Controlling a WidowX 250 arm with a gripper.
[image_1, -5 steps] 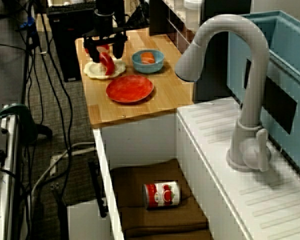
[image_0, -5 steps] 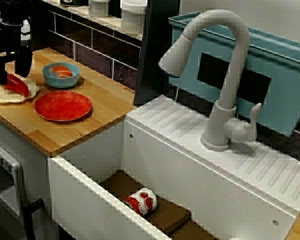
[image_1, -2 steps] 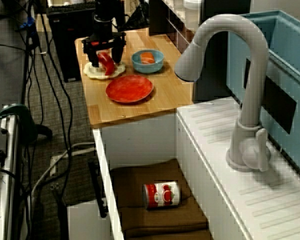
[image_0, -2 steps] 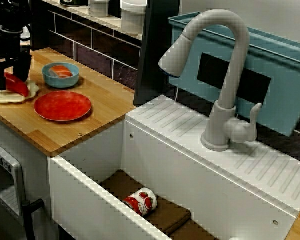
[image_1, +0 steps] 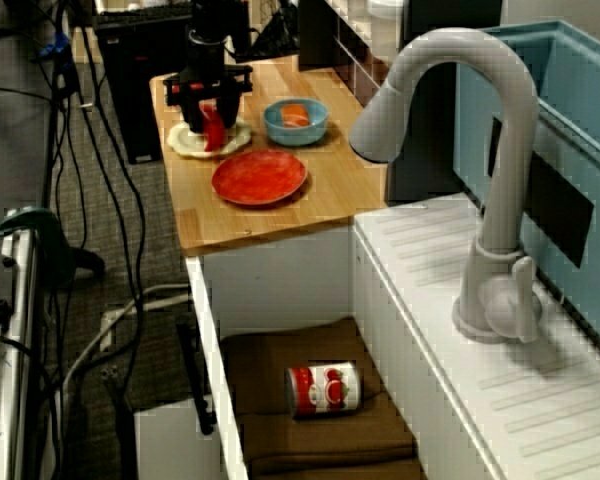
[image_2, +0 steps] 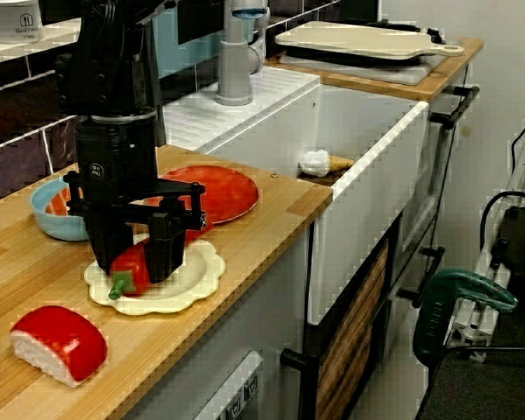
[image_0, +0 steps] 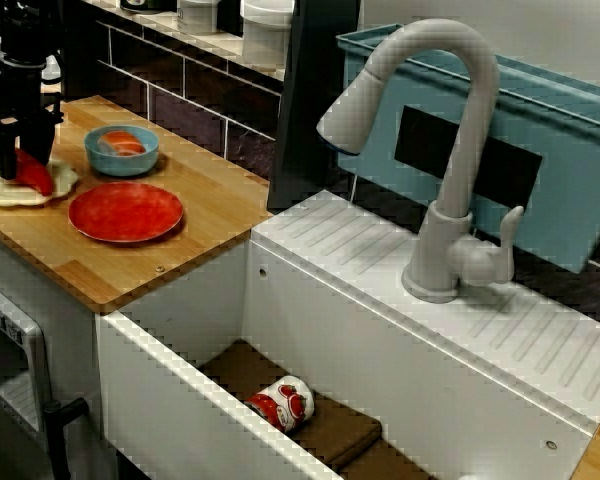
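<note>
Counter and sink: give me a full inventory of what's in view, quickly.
glossy red pepper: one, red with green stem, on the cream plate, between the jaws
cream scalloped plate: one, cream, near the counter's front edge
flat round red plate: one, red, counter, nearer the sink
light blue bowl: one, blue, behind the plates, holds an orange piece
red-topped white block: one, red over white, counter, apart from the plates
red-and-white tin can: one, on its side on the mat in the sink
brown mat: one, brown, sink floor
grey curved tap: one, grey, behind the sink
teal bin: one, teal, behind the tap
black robot arm: one, black, above the cream plate, jaws shut on the pepper
</note>
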